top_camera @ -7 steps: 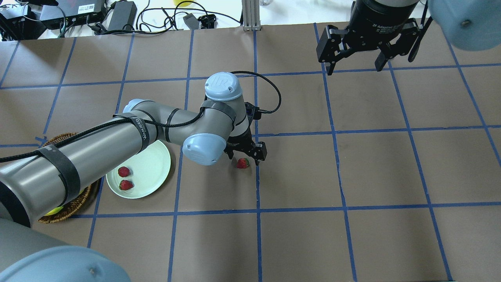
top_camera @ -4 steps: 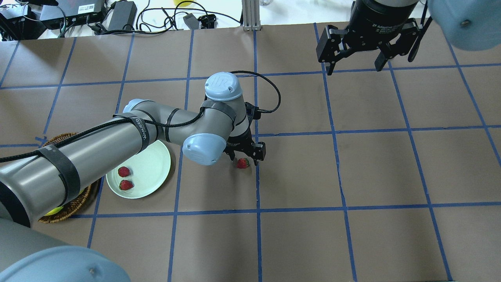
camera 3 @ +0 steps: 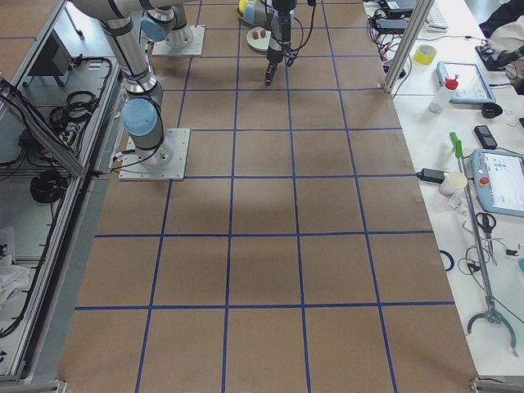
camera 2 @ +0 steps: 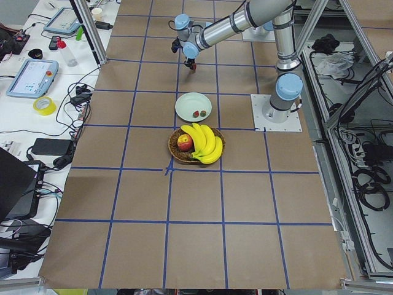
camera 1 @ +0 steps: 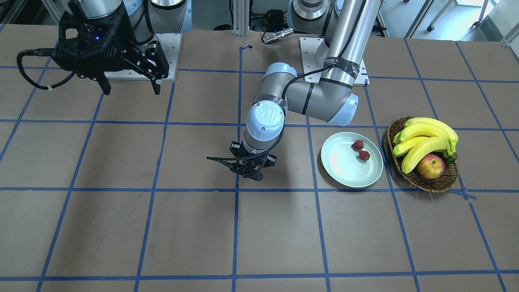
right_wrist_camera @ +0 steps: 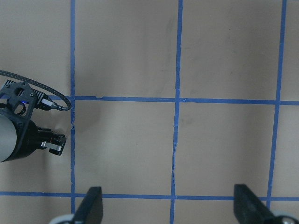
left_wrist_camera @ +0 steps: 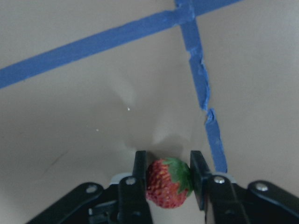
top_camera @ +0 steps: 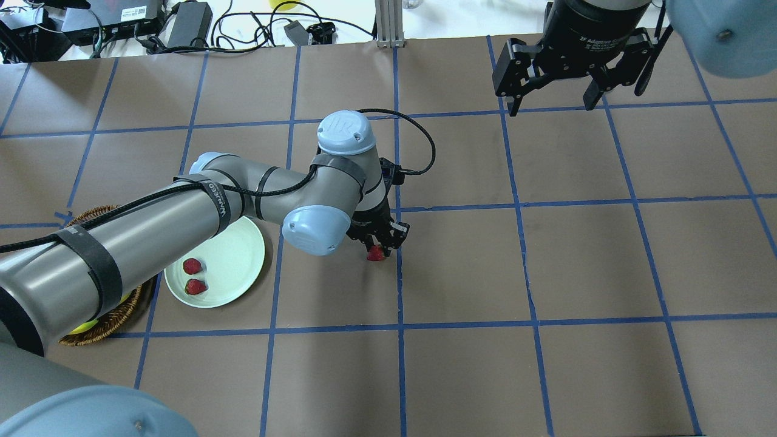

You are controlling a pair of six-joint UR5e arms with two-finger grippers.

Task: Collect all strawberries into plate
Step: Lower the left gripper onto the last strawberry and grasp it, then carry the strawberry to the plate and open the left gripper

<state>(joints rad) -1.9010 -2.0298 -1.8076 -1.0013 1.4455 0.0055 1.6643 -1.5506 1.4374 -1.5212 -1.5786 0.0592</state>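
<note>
My left gripper (top_camera: 377, 246) is down at the table's middle, shut on a strawberry (top_camera: 376, 254). The left wrist view shows the red berry with its green top (left_wrist_camera: 167, 182) pinched between both fingers. Two more strawberries (top_camera: 192, 266) (top_camera: 195, 286) lie in the pale green plate (top_camera: 237, 267), left of the gripper. In the front-facing view the plate (camera 1: 344, 170) holds them at its far edge (camera 1: 357, 144). My right gripper (top_camera: 549, 91) is open and empty, high over the far right of the table.
A wicker basket (camera 1: 429, 184) with bananas (camera 1: 423, 140) and an apple (camera 1: 430, 166) stands right beside the plate. Blue tape lines grid the brown table. Cables and electronics (top_camera: 182, 24) lie beyond the far edge.
My left gripper's fingers have closed in on the strawberry from an open stance around it. The right arm has barely moved.
</note>
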